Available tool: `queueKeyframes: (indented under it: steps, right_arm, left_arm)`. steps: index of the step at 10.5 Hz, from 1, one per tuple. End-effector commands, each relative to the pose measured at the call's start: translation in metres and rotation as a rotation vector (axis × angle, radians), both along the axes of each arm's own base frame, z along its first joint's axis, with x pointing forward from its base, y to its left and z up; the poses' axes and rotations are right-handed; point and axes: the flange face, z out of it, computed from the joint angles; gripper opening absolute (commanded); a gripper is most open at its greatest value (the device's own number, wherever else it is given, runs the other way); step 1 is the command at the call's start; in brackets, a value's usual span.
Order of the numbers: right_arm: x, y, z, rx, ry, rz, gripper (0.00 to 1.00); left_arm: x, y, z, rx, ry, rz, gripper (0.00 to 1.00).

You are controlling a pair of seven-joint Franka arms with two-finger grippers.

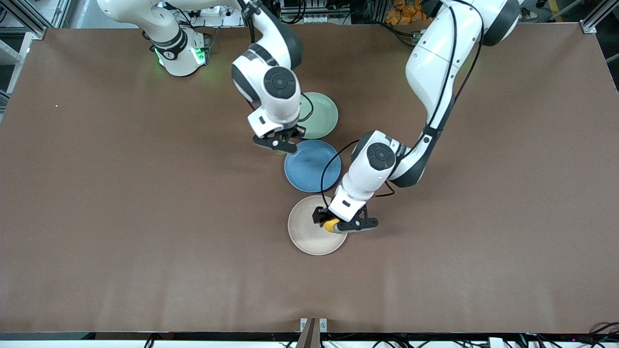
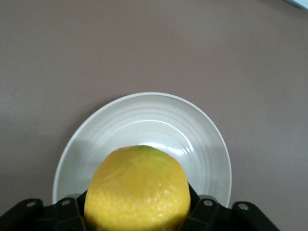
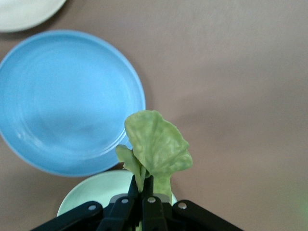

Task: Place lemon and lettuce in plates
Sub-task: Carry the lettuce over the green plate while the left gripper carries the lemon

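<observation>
The left gripper [image 1: 332, 224] is holding the lemon [image 1: 331, 224] clamped over the beige plate [image 1: 309, 232] and needs only lowering and releasing, while the right gripper [image 1: 279, 144], jaws closed on the lettuce [image 3: 156, 147], is hanging between the green plate [image 1: 321, 113] and the blue plate [image 1: 309, 166] and needs moving over the green one.

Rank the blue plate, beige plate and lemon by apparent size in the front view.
1. blue plate and beige plate: they look alike, so no ranking between them.
2. lemon, far smaller, held in the left gripper over the beige plate.

We are seeing three round shallow plates crowding the table's middle: pale green [image 1: 320, 115], blue [image 1: 312, 166] and beige-cream [image 1: 309, 232]. The brown tabletop [image 1: 121, 203] is lying open toward both ends.
</observation>
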Motion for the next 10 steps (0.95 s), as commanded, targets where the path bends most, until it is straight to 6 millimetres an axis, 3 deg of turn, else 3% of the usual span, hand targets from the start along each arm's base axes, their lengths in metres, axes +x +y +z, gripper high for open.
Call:
queueKeyframes:
  steps: [1,3,5,7,8,9,10]
  right_arm:
    - [-0.037,0.041,-0.011,-0.032,0.002,-0.044,0.00]
    - [-0.066,0.061,-0.024,-0.061,0.002,-0.075,0.00]
    - [-0.083,0.072,-0.024,-0.067,-0.003,-0.091,0.00]
    - [-0.098,0.082,-0.037,-0.088,-0.008,-0.092,0.02]
    - [-0.098,0.086,-0.040,-0.092,-0.012,-0.093,0.23]
    - [-0.099,0.086,-0.047,-0.103,-0.013,-0.088,0.74]
    - [-0.098,0.086,-0.051,-0.117,-0.032,-0.068,1.00]
  left_arm:
    - [0.003,-0.011,-0.002,-0.034,-0.013,0.026,0.00]
    - [0.001,-0.012,-0.009,-0.036,-0.016,0.033,0.00]
    - [-0.001,-0.015,-0.012,-0.039,-0.015,0.032,0.00]
    - [0.000,-0.013,-0.013,-0.035,-0.017,0.030,0.04]
    - [-0.001,-0.014,-0.013,-0.036,-0.016,0.029,0.05]
    - [0.000,-0.013,-0.012,-0.034,-0.018,0.029,0.06]
    - [-0.001,-0.014,-0.012,-0.033,-0.018,0.026,0.08]
